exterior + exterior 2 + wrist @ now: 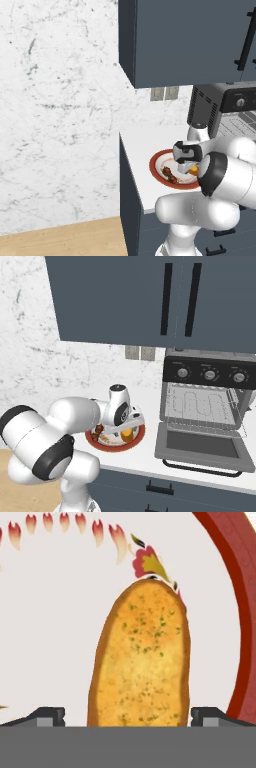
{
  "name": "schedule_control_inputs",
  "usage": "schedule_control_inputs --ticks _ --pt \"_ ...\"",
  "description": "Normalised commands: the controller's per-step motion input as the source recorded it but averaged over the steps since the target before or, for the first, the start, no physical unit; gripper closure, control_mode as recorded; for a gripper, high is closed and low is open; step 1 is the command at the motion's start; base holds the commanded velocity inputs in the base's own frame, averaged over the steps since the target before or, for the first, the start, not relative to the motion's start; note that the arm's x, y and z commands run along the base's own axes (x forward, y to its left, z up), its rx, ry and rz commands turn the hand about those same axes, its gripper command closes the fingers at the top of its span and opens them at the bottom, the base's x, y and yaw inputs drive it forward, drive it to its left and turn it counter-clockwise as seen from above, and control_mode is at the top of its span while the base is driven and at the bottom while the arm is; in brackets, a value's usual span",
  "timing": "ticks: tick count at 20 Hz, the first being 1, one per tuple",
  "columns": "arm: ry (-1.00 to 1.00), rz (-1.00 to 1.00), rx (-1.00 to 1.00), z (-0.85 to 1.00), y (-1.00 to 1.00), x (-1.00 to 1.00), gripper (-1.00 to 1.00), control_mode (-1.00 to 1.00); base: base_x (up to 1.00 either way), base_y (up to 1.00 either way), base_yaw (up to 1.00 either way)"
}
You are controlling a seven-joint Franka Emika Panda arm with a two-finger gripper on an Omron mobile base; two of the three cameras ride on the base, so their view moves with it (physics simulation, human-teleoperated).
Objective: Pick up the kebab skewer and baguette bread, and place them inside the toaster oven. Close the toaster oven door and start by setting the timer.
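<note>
The baguette bread (142, 657), a golden loaf, lies on a white plate with a red rim (245, 612). My gripper (129, 717) is open and lowered over it, with one fingertip (47, 716) on each side of the loaf. In the left base view the gripper (186, 165) hovers at the plate (155, 167), with the baguette (193, 170) under it and the kebab skewer (169, 175) on the plate's left part. The toaster oven (207, 376) stands to the right. Its door (200, 446) is dropped open and the wire rack shows inside.
The plate rests on a white counter (137, 150) whose left end and front edge are close by. Dark upper cabinets (125, 301) hang overhead. Wall outlets (140, 352) sit on the marble backsplash. My own arm (45, 441) bulks in front of the plate.
</note>
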Motion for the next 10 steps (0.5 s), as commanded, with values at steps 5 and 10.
schedule_control_inputs --ticks 5,10 --pt "0.00 -0.02 0.00 -0.28 0.00 0.05 -1.00 -1.00 0.00 0.00 0.00" --pt "0.00 -0.01 0.00 -0.28 0.00 0.00 1.00 -1.00 0.00 0.00 0.00"
